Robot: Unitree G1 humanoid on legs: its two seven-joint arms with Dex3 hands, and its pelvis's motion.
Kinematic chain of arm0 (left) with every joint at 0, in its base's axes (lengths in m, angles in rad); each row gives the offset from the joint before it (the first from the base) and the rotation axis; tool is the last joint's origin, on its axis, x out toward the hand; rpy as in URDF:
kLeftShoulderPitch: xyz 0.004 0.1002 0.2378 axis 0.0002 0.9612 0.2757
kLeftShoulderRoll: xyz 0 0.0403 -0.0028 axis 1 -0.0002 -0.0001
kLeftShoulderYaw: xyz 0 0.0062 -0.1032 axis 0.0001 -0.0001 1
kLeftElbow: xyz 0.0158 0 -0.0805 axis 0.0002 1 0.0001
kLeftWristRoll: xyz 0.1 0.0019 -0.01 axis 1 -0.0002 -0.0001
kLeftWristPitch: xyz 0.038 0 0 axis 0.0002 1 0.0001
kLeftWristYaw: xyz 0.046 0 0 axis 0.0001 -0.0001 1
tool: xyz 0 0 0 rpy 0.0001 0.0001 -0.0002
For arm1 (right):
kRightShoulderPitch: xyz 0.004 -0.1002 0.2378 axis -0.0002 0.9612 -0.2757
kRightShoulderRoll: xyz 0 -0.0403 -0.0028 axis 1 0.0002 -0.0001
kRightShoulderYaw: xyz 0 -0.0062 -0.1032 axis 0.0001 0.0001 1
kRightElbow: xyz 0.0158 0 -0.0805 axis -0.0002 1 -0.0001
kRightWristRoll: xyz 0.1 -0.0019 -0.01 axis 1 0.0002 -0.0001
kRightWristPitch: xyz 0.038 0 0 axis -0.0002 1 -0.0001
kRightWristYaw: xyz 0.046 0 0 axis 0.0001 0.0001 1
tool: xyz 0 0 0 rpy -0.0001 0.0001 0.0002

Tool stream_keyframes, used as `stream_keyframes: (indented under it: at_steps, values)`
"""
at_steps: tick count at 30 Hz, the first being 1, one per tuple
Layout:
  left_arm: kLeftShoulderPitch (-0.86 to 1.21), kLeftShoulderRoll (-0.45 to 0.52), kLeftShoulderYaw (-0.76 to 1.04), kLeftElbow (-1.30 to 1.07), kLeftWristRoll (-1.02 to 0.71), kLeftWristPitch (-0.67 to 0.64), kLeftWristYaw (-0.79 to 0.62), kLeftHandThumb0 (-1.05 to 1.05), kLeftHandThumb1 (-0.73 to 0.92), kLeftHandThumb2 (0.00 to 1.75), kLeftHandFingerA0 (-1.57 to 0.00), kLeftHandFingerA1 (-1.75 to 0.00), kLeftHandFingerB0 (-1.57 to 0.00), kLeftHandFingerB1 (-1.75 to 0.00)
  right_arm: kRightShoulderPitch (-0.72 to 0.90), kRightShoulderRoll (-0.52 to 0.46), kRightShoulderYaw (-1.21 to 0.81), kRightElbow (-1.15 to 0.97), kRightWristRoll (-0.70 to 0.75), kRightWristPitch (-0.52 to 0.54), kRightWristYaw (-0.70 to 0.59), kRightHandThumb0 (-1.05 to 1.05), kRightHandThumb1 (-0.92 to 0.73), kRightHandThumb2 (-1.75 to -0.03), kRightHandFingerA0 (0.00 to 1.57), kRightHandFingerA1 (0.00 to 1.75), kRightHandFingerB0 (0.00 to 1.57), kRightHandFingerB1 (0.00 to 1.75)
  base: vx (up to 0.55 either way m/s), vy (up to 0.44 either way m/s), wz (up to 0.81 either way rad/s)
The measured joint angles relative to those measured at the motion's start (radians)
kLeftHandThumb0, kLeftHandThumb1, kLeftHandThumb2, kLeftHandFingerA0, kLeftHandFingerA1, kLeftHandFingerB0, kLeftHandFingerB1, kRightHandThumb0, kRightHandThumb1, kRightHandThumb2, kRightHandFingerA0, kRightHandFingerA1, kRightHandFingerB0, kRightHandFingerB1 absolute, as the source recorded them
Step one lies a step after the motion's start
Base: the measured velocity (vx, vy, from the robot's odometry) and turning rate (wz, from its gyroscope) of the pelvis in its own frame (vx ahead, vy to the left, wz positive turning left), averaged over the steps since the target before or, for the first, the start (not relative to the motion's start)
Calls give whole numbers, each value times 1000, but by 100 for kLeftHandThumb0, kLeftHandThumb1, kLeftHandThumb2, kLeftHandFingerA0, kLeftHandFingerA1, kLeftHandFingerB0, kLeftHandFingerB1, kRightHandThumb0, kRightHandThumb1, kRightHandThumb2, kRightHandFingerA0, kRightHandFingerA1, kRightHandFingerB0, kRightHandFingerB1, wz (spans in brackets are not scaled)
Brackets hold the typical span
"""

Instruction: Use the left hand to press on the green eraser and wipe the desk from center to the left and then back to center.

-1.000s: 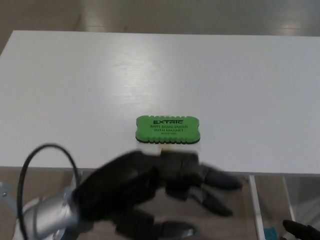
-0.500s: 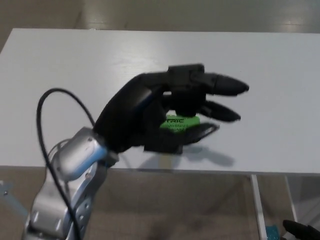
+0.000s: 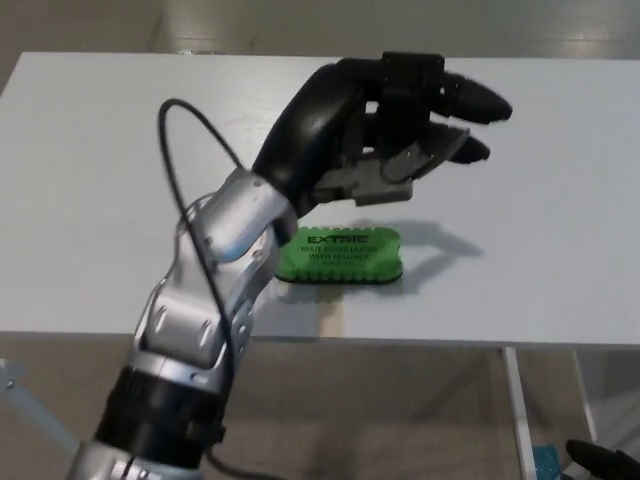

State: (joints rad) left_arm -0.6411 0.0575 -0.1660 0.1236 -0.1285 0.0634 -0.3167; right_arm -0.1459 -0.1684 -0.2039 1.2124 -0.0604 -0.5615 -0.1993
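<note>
A green eraser (image 3: 342,255) with black lettering lies flat on the white desk (image 3: 520,200), near the front edge at the centre. My left hand (image 3: 385,125) hovers above and a little beyond it, open, fingers stretched toward the right and holding nothing. The silver left forearm (image 3: 215,280) rises from the lower left and hides the eraser's left end. A black shape (image 3: 605,462) at the bottom right corner may be my right hand; too little shows to judge its fingers.
The desk's front edge (image 3: 420,342) runs just below the eraser, with floor beneath. A black cable (image 3: 175,150) loops off the left forearm over the desk's left part.
My left hand has risen from below the desk's front edge, passed over the eraser and now hangs higher and farther back above it. The eraser has stayed put.
</note>
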Motion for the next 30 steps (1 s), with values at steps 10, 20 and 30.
stream_keyframes:
  at_steps: [10, 20, 30]
  values:
    - [-75, -23, 1, 128, 32, -3, 46, -16, 81, 64, -98, -50, -96, -51, 0, 0, 3, 1, -1, -2, -7, -43, -67, -61, 77, 49, 74, 45, 0, 0, 0]
    - [-228, -89, 15, 419, 92, -20, 159, -16, 82, 65, -98, -51, -97, -57, -1, 0, 12, 4, -7, -5, -28, -43, -67, -61, 77, 52, 75, 46, 0, 0, 0]
    - [-290, -119, 36, 581, 116, -35, 224, -16, 82, 65, -98, -51, -97, -57, 2, 0, 13, 2, -5, -11, -23, -43, -67, -61, 77, 52, 75, 46, 0, 0, 0]
